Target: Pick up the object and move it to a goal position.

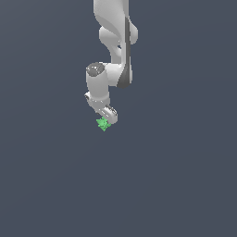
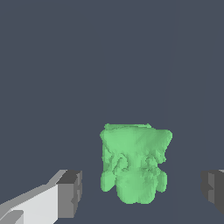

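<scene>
The object [image 1: 102, 124] is a tiny bright green jagged lump, seen just below the white gripper [image 1: 107, 121] in the exterior view. In the wrist view the object [image 2: 134, 164] sits between the two fingers. One dark finger pad [image 2: 70, 194] stands off to one side of it and the other [image 2: 213, 190] off to the opposite side, each with a gap to the lump. The gripper [image 2: 141, 192] is open and touches nothing.
A plain dark grey-blue surface [image 1: 176, 176] spreads all around. The white arm [image 1: 115, 41] reaches down from the top of the exterior view. No other objects show.
</scene>
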{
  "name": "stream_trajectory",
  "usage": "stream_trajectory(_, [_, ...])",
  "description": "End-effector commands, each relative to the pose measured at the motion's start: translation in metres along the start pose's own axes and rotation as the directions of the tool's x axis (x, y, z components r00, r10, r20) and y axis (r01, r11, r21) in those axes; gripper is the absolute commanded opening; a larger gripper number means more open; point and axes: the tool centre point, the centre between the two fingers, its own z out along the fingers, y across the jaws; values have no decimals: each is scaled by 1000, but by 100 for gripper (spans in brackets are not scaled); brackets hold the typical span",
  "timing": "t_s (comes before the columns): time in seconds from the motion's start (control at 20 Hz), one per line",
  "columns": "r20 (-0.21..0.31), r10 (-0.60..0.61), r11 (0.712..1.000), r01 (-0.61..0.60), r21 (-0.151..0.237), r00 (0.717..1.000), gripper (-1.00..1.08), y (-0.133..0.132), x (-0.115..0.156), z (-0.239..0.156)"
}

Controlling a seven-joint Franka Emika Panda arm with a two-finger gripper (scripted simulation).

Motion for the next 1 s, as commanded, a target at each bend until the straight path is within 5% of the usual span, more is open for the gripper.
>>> stream_trajectory(0.0, [0, 1, 1000, -1, 0, 1000, 100, 0, 0, 4])
stream_trajectory(0.75, [0, 6, 1000, -6, 0, 1000, 100, 1, -1, 49])
stream_trajectory(0.8, [0, 6, 1000, -6, 0, 1000, -100, 1, -1, 49])
stream_trajectory(0.95, [0, 6, 1000, -6, 0, 1000, -100, 1, -1, 49])
